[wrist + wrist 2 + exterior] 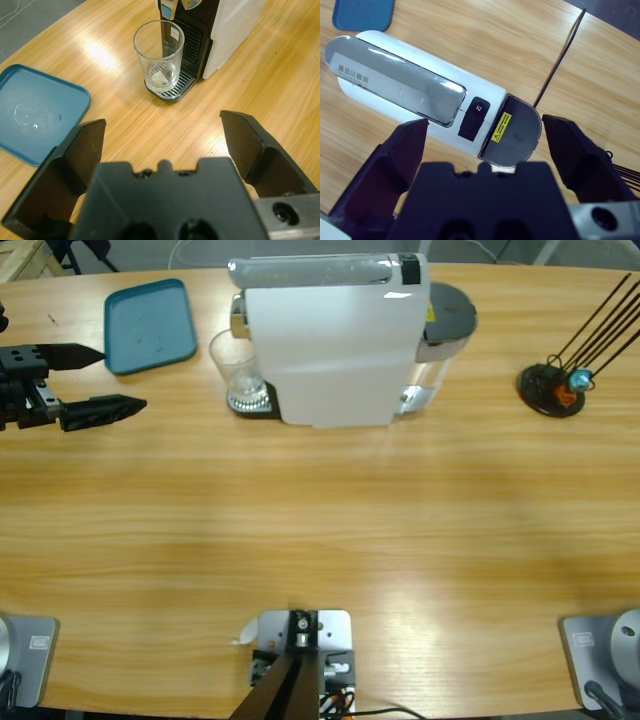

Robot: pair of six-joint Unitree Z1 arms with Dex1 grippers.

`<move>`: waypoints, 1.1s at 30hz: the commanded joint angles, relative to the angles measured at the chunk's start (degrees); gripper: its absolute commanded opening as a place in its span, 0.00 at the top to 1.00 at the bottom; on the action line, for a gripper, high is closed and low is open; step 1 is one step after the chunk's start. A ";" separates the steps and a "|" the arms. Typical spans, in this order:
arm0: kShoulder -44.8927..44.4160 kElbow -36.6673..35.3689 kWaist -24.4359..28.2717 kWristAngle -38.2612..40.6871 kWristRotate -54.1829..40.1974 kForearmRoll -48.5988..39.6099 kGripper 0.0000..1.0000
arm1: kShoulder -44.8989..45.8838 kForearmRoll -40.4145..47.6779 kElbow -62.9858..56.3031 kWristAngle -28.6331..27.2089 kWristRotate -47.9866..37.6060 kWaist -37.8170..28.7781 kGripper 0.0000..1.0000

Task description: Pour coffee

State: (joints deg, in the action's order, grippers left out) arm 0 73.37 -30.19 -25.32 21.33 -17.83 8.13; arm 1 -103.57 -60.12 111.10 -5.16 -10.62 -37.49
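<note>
The empty glass (159, 62) stands upright on the drip grille of the white coffee machine (330, 340), straight ahead of my left gripper (162, 135), which sits low over the table beside the blue tray (37, 117), jaws spread wide and holding nothing. My right gripper (485, 135) hangs above the machine, looking down along its long body at the black button (474, 117). Its jaws are also wide apart, touching nothing, so I judge it the nearer one for pressing.
</note>
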 commanded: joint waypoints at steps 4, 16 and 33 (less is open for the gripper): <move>2.81 1.36 -0.52 0.91 0.67 0.66 0.00 | -0.82 -1.40 -0.85 0.61 -0.54 0.40 0.00; 4.13 0.53 -0.70 0.91 0.69 0.74 0.00 | -0.68 -1.40 -0.22 0.28 -0.46 0.31 0.00; 3.97 0.18 -3.42 0.98 1.71 1.34 0.00 | 20.55 9.42 -30.21 0.08 -5.11 -8.06 0.00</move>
State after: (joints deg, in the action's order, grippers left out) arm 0 76.02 -30.43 -26.60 21.34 -17.60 9.03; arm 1 -93.26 -58.42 97.88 -5.16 -13.95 -42.36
